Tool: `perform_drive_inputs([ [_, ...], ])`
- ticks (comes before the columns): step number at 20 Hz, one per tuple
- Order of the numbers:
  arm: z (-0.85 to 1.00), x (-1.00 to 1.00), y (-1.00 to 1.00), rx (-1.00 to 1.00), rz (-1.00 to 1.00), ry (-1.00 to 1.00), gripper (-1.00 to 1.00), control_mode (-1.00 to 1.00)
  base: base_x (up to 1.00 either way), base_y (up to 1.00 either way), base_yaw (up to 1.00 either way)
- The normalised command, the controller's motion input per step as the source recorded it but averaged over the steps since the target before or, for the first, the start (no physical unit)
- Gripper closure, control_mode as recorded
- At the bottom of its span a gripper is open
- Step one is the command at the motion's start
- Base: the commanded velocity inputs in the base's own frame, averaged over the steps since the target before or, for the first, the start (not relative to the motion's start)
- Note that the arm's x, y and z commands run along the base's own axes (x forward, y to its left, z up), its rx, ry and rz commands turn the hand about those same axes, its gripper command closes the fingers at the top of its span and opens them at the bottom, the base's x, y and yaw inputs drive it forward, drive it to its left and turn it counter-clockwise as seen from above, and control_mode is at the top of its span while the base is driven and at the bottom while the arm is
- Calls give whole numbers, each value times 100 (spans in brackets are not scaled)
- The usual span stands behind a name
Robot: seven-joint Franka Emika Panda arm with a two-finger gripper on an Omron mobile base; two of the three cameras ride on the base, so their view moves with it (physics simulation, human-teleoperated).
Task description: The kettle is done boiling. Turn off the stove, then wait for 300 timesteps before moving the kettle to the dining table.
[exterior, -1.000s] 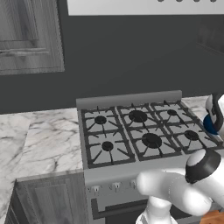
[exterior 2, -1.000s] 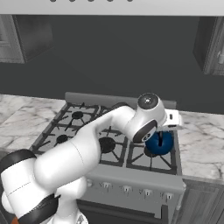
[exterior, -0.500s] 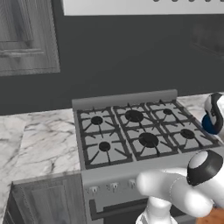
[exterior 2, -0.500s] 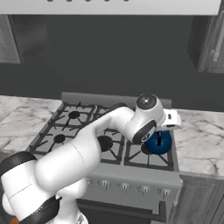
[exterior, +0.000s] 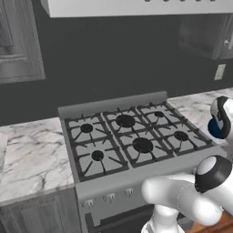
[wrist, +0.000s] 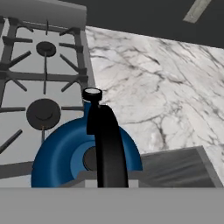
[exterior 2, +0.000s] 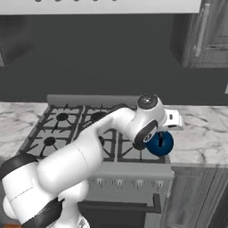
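Note:
The blue kettle (wrist: 65, 151) hangs from its black arched handle (wrist: 108, 144), and my gripper is shut on that handle. Its round body hovers over the right edge of the stove (wrist: 39, 78), where steel meets marble. From the right base view, the kettle (exterior 2: 160, 143) shows just below my gripper (exterior 2: 167, 129), at the stove's (exterior 2: 71, 129) front right corner. In the left base view the kettle (exterior: 215, 129) is half hidden behind my hand at the far right, beside the stove (exterior: 127, 136). The dining table is out of view.
Marble counters flank the range on the left (exterior: 27, 159) and on the right (exterior 2: 200, 133). A row of knobs (exterior 2: 129, 182) lines the stove front. Dark cabinets (exterior 2: 209, 35) and a range hood (exterior: 136, 7) hang above. An outlet (exterior: 220, 71) is on the back wall.
Both base views have shifted, with the stove sliding leftward in the picture, so the camera has moved. The kettle stays in my shut gripper and has gone along with the arm.

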Motion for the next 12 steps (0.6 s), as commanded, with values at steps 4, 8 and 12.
perform_drive_inputs([
  [4,0,0,0,0,0,0,100,100,-44,-15,-25],
  [8,0,0,0,0,0,0,100,100,-61,-24,-16],
  [12,0,0,0,0,0,0,100,100,-46,-30,-17],
])
